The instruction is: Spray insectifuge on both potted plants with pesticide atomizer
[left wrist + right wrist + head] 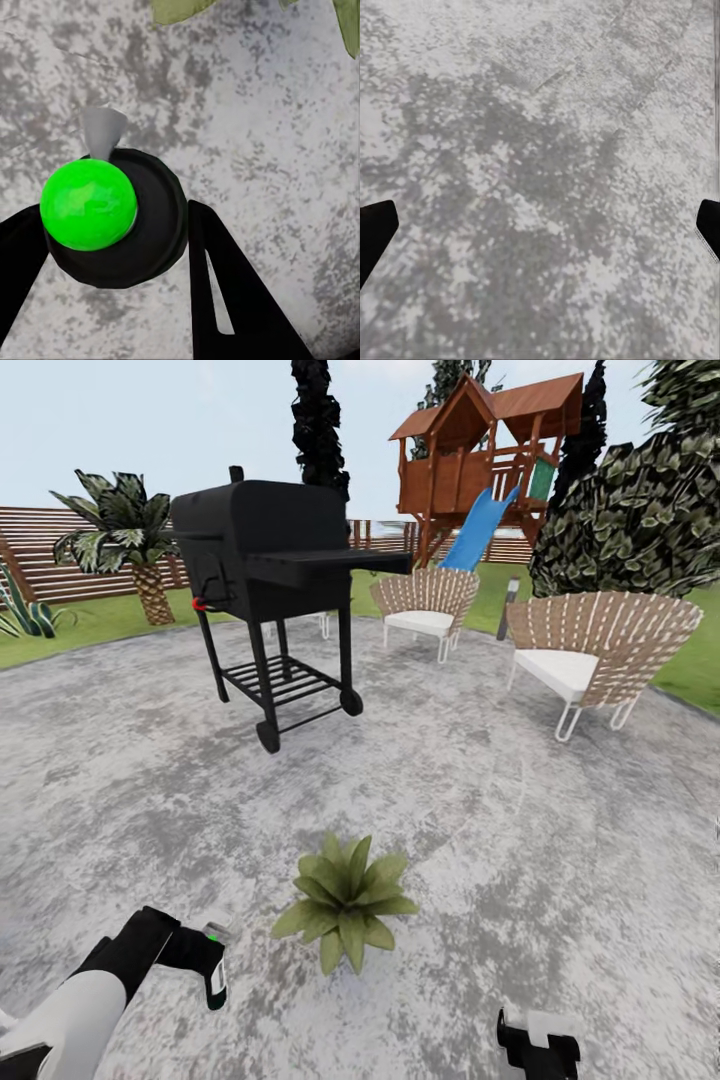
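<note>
Stone patio (560, 860) ahead of me, grill (270, 570) and two chairs beyond. One potted plant (345, 900) sits low on the patio, close in front. My left gripper (212, 960) is clenched around the spray bottle (112, 217), held just beside the plant, I'd say for spraying. Right gripper (538, 1045) hangs released, empty.

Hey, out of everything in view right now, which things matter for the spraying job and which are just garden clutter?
For the job:
- pesticide atomizer, held between the left gripper's fingers
- potted plant on the stone patio
- right gripper, open

Just there:
- black grill
- two wicker chairs
- wooden playhouse with a blue slide
- palm
- fence
</note>
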Controlling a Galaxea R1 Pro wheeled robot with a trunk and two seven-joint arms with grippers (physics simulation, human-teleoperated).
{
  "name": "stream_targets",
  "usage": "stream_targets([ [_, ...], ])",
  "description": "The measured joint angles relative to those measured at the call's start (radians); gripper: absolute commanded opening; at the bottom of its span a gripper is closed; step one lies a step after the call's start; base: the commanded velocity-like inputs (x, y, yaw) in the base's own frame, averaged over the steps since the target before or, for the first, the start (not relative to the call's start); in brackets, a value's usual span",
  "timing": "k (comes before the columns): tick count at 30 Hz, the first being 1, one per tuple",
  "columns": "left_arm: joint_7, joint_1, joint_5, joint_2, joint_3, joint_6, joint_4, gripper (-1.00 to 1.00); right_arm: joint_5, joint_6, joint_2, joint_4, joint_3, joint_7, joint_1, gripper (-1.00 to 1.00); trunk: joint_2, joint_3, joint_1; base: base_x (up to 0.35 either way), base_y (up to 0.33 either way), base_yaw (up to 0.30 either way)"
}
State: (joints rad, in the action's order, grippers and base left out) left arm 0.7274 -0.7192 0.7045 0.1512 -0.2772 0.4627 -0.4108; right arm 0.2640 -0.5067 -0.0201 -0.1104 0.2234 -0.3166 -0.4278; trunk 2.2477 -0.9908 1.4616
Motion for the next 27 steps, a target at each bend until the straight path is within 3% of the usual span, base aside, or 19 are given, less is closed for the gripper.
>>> stream_targets([
  [6, 0.000, 0.006, 0.003, 0.002, 0.089, 0.000, 0.002, -1.00, 0.000, 0.000, 0.000, 0.000, 0.000, -0.001, 0.000, 1.00, 0.000, 0.000, 0.001, 0.133, 0.022, -0.236],
  [7, 0.048, 0.015, 0.004, 0.041, 0.122, -0.012, 0.001, -1.00, 0.005, 0.000, -0.007, 0.003, 0.001, 0.000, 0.000, 1.00, 0.000, 0.000, 0.000, 0.075, 0.075, 0.000],
  [8, 0.049, 0.015, 0.013, 0.052, 0.123, -0.017, 0.001, -1.00, 0.006, 0.000, -0.008, 0.003, -0.001, 0.000, 0.000, 1.00, 0.000, 0.000, 0.000, 0.038, 0.038, 0.000],
  [18, 0.048, 0.015, 0.006, 0.046, 0.118, -0.016, 0.004, -1.00, 0.006, 0.000, -0.008, 0.003, -0.001, -0.002, 0.000, 1.00, 0.000, 0.000, 0.000, 0.038, 0.004, 0.000],
  [27, 0.048, 0.015, 0.007, 0.046, 0.118, -0.016, 0.008, -1.00, 0.006, 0.000, -0.007, 0.003, -0.001, -0.002, 0.000, 1.00, 0.000, 0.000, 0.000, 0.190, 0.034, 0.000],
])
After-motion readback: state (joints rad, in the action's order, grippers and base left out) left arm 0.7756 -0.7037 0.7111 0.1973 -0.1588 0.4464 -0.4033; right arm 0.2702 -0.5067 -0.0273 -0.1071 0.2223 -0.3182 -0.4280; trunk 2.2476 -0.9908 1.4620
